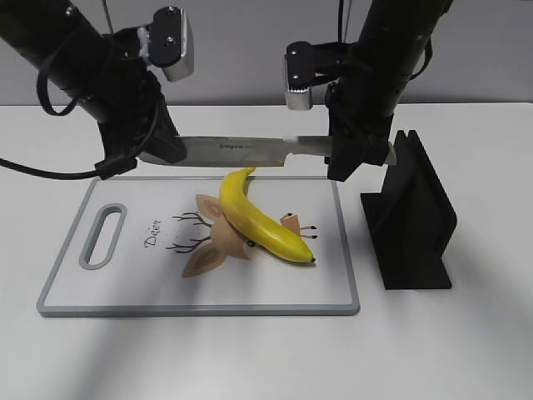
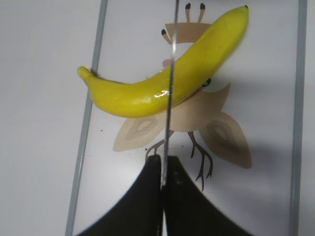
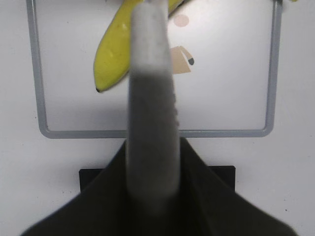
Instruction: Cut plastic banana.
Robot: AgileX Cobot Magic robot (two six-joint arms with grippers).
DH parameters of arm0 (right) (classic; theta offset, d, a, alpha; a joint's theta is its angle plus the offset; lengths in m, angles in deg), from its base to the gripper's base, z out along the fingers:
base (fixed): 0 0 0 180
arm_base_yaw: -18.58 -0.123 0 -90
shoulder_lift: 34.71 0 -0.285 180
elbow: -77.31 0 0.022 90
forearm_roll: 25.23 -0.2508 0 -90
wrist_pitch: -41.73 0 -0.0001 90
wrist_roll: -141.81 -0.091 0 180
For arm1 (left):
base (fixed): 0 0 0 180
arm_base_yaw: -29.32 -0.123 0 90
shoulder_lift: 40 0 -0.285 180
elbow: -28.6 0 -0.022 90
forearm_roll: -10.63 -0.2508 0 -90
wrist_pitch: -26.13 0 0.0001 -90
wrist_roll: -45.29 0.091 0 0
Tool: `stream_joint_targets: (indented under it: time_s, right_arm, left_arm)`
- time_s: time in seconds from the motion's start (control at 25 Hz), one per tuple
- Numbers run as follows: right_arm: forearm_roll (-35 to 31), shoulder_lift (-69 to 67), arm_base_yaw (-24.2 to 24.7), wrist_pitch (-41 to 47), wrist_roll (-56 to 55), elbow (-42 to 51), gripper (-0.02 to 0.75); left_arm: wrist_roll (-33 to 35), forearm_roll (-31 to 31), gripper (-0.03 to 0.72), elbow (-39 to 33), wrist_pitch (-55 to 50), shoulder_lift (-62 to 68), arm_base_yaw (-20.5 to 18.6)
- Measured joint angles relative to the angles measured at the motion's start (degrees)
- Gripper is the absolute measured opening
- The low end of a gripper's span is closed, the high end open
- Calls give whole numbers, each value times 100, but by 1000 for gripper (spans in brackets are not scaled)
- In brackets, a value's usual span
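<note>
The plastic banana [image 1: 260, 222] is yellow and whole and lies slantwise on the white cutting board [image 1: 200, 309], over a printed deer picture. A long knife [image 1: 241, 148] hangs level above the board's far part, just over the banana's stem end. My left gripper [image 1: 162, 150] is shut on the blade's tip end. My right gripper [image 1: 346, 158] is shut on the grey handle [image 3: 150, 98]. In the left wrist view the thin blade edge [image 2: 171, 49] crosses over the banana [image 2: 128, 96] near its middle. I cannot tell whether they touch. The right wrist view shows the banana's dark-tipped end [image 3: 109, 54].
A black knife stand [image 1: 412, 217] stands on the white table just right of the board. Its base also shows in the right wrist view [image 3: 91, 177]. The board has a handle slot [image 1: 102, 236] at its left end.
</note>
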Motion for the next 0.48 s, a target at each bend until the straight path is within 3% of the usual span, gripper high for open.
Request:
stream_joint_targets:
  time_s: [0.48]
  right_arm:
    - [216, -143, 0, -167, -21, 0, 185]
  left_arm:
    - [-67, 137, -9, 30, 106, 333, 0]
